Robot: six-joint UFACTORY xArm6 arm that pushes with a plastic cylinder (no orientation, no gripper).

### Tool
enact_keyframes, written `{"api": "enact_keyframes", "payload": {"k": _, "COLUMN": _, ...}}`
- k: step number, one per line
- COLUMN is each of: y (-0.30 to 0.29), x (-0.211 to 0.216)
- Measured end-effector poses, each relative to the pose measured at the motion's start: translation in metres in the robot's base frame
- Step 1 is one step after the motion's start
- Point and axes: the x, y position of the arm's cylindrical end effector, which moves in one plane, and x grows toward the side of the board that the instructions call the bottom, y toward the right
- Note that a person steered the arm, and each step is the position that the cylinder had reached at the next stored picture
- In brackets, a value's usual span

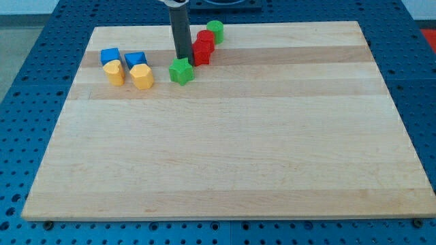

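My tip (183, 58) stands near the view's top, left of centre, on the wooden board (225, 136). It is just above the green star-shaped block (181, 71) and seems to touch or nearly touch it. Right beside the rod sits a red block (201, 53), with a second red block (206, 37) behind it and a green round block (215, 30) further up and right. To the view's left lie two blue blocks (110, 56) (135, 59) and two yellow blocks (114, 72) (142, 77) in a tight group.
The board lies on a blue perforated table (41, 82) that shows on all sides. The rod's upper part leaves the view at the top edge.
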Motion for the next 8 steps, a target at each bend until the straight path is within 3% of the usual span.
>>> {"api": "enact_keyframes", "payload": {"k": 1, "y": -0.040, "x": -0.009}}
{"api": "enact_keyframes", "payload": {"k": 3, "y": -0.026, "x": -0.056}}
{"api": "enact_keyframes", "payload": {"k": 4, "y": 0.013, "x": -0.056}}
{"api": "enact_keyframes", "payload": {"k": 6, "y": 0.030, "x": -0.012}}
{"api": "enact_keyframes", "payload": {"k": 7, "y": 0.025, "x": -0.013}}
{"api": "enact_keyframes", "payload": {"k": 8, "y": -0.003, "x": -0.062}}
